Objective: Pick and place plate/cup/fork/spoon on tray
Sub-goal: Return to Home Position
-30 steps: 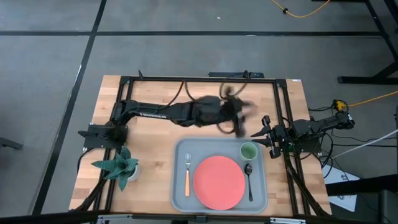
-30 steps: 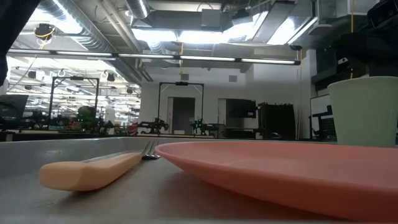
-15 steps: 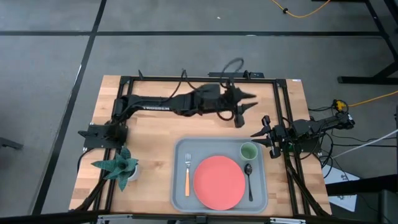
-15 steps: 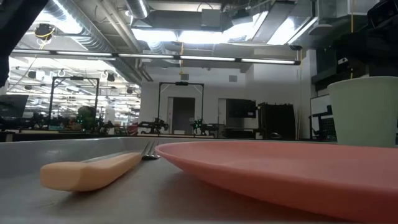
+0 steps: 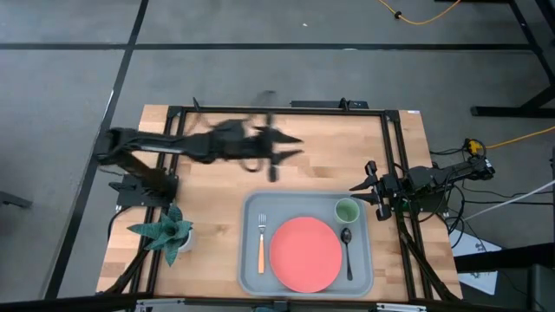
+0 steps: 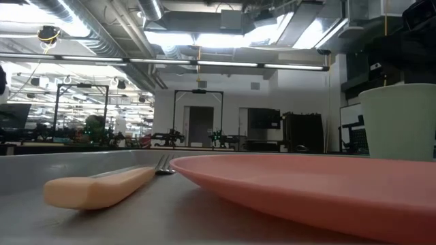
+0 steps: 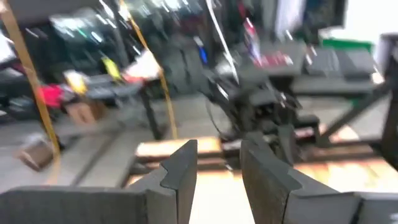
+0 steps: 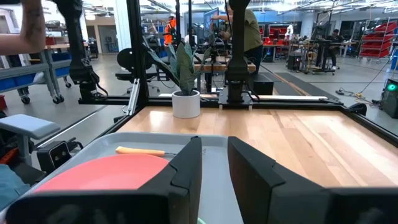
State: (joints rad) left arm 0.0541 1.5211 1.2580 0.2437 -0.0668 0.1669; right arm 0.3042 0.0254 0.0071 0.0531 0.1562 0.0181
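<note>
The grey-blue tray [image 5: 251, 269] lies at the table's near edge. On it lie the pink-red plate [image 5: 305, 254], the light-green cup [image 5: 347, 210] at its far right corner, the orange-handled fork [image 5: 261, 245] left of the plate and the dark spoon [image 5: 348, 251] right of it. The low view shows the fork handle [image 6: 95, 187], the plate rim [image 6: 306, 187] and the cup [image 6: 398, 122]. My left gripper [image 5: 290, 147] is open and empty above the table's far middle, blurred. My right gripper [image 5: 360, 180] is open and empty just beyond the cup, at the table's right.
A potted green plant [image 5: 165, 232] stands at the table's near left and also shows in the right wrist view [image 8: 185, 99]. A black frame [image 5: 260, 111] runs round the table's edges. Bare wood [image 5: 208, 199] lies left of the tray. People stand in the room behind [image 8: 245, 28].
My left gripper has drawn away from the tray's far right corner near the cup, first toward the table's far edge, then quickly toward the left, with the arm folding back. The things on the tray have stayed where they were.
</note>
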